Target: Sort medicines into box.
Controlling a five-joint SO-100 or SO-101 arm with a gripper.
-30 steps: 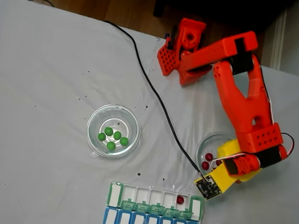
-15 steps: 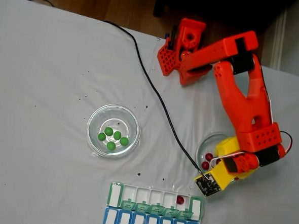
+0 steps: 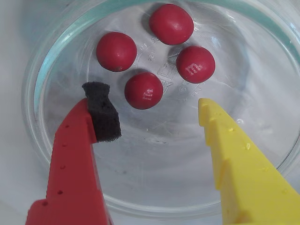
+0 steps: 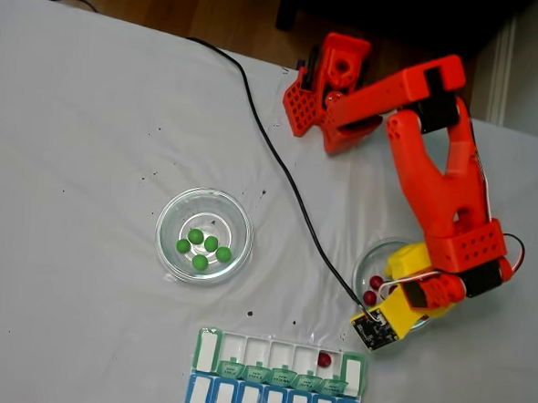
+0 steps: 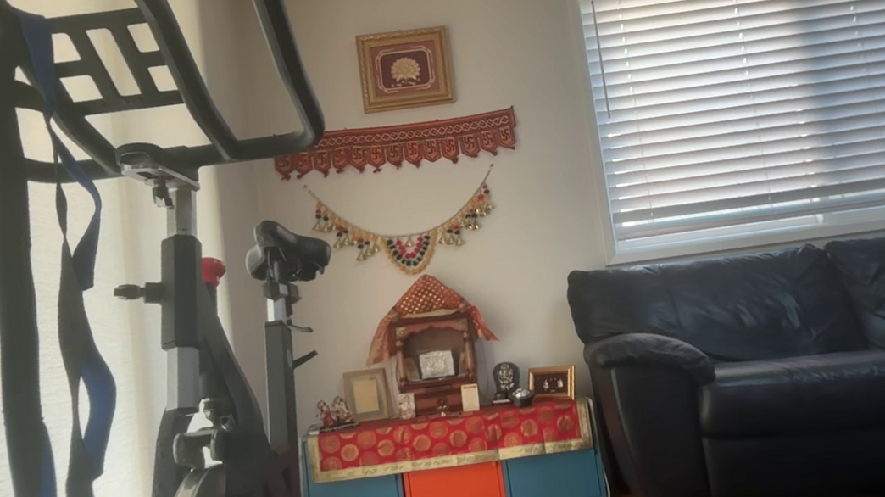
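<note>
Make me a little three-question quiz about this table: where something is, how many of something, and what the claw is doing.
1. Where do the green balls lie?
A. In the left glass dish
B. In the pill organizer
C. On the cloth

2. How many red balls lie in the dish under the claw, in the wrist view?
A. Two
B. Four
C. Six

3. How is the gripper?
A. Shut on a ball
B. Open over the dish
C. Shut and empty

Answers: 1 A, the green balls sit in the left glass dish in the fixed view. 2 B, four red balls show in the right dish. 3 B, the gripper has its fingers apart, holding nothing.
</note>
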